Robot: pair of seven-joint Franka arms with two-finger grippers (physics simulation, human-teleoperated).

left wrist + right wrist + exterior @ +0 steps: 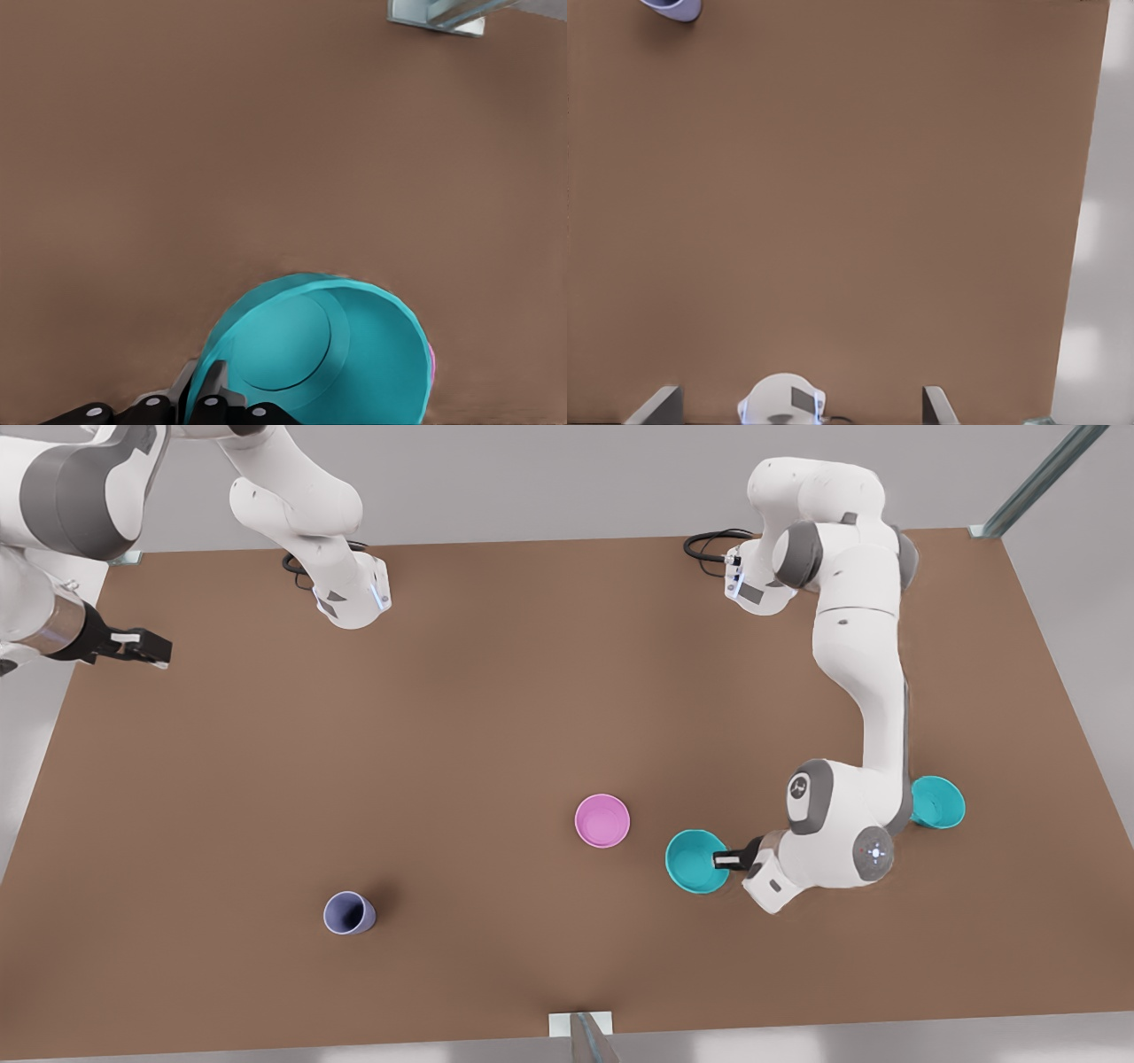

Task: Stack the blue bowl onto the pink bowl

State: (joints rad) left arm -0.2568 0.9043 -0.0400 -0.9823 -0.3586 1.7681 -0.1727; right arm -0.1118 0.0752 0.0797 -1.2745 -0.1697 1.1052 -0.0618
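Over at the front view's far left, your right gripper (152, 648) hangs above the table (496, 691) edge, waiting; its fingers are spread wide. Moving right, a purple cup (348, 913) sits alone near the front edge. Past the middle sits the pink bowl (602, 820), upright and open. Just beside it, your left gripper (728, 859) pinches the rim of the blue bowl (695, 860), one finger inside, one outside. That bowl is close to the pink one, not on it. Farthest right, a second blue bowl (939, 802) peeks from behind the arm.
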